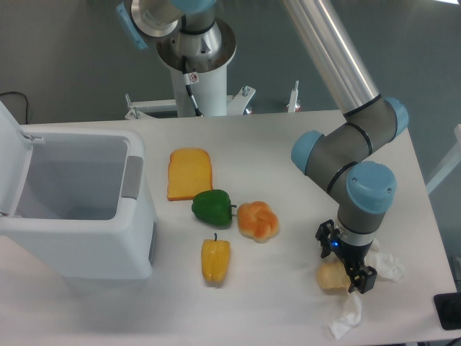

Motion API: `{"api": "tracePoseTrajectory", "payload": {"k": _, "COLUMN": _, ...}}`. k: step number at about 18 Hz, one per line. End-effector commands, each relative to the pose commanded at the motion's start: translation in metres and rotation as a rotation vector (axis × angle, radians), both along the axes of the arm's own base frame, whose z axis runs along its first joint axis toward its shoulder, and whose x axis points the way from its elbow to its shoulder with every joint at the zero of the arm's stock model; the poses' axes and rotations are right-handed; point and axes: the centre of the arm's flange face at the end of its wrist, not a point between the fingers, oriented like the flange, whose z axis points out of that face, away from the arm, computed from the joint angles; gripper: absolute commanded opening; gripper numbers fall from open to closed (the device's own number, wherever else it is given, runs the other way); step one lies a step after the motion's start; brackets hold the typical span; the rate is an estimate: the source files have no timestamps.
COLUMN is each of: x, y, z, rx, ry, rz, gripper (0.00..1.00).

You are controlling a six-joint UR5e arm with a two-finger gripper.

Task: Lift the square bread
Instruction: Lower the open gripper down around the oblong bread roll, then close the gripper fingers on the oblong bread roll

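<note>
Low at the near right of the surface (288, 310), the end effector (346, 270) sits right over the square bread (330, 276), its dark fingers down around the loaf's right side. They look spread to straddle it, but whether they have closed on it I cannot tell, since the wrist hides the contact. Crumpled white paper (354, 311) lies just beside the loaf, touching or nearly so.

This bread looks light and soft, with a rough crust that should give good friction (too much squeeze would likely dent it). Its rounded flanks seem the best place to take hold, across the middle.

Further back and to the left lie a yellow pepper (215, 260), a round bun (258, 220) and a green pepper (212, 207), then a toast slice (189, 173). An open white bin (108, 238) stands at far left.
</note>
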Motion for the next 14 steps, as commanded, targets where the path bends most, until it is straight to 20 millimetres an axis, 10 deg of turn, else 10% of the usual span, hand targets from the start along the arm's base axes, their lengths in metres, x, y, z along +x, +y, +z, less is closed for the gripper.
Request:
{"api": "tracePoseTrajectory", "payload": {"k": 10, "x": 0.0007, "y": 0.0007, "z": 0.0011, "rx": 0.004, "ry": -0.005, "rz": 0.039, "gripper": 0.68}}
{"api": "tracePoseTrajectory", "payload": {"k": 14, "x": 0.0075, "y": 0.0086, "z": 0.0009, "rx": 0.01, "ry": -0.016, "rz": 0.081, "gripper": 0.32}}
